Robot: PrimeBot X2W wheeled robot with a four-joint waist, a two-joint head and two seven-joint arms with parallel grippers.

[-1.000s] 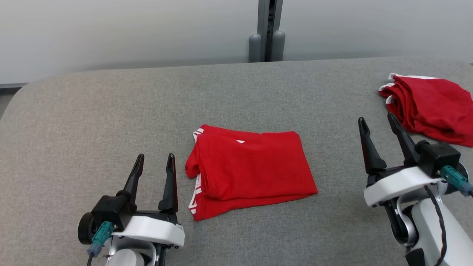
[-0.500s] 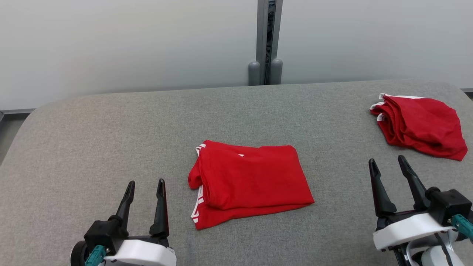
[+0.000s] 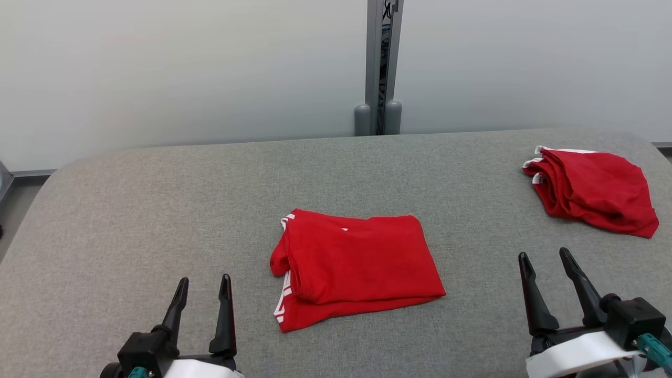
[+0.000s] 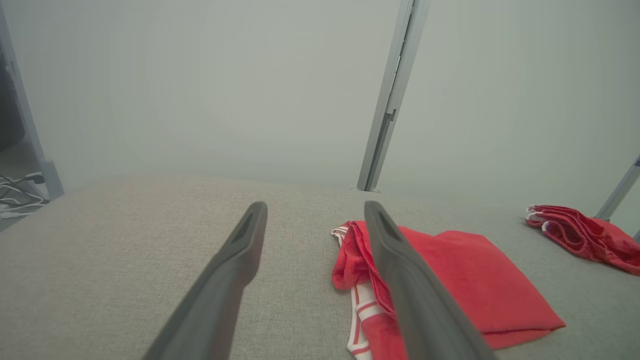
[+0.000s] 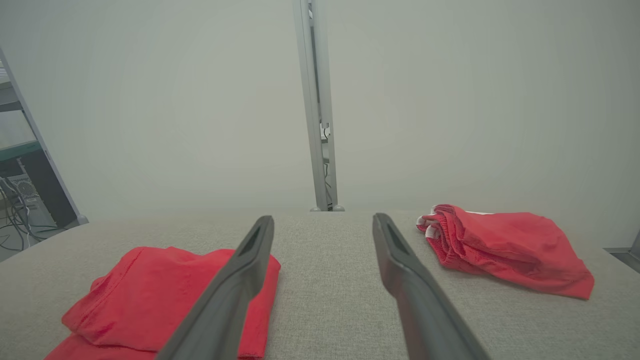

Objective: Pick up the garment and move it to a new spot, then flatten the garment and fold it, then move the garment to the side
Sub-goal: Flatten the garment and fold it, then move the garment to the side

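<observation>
The left gripper (image 3: 205, 279) and right gripper (image 3: 543, 253) each carry 2 long black fingers (image 3: 533, 299) that taper to narrow tips and rise from a boxy black block (image 3: 630, 317). A smooth white shell (image 3: 572, 357) curves under each block. A teal connector (image 3: 650, 347) plugs into the right block. Close up, the fingers look matte grey, perhaps grooved inside.

camera: the head view has tipped up, so more of the wall (image 3: 157, 68) shows and less of both arms.
left gripper (image 3: 203, 278): drawn back toward the robot. The folded red garment (image 3: 362, 262) was level with the fingertips, just right of the jaws. It now lies mostly ahead and to their right.
right gripper (image 3: 543, 253): drawn back. The bunched red garment (image 3: 593, 189) was beside the right fingertip and now lies ahead of the jaws, apart.
</observation>
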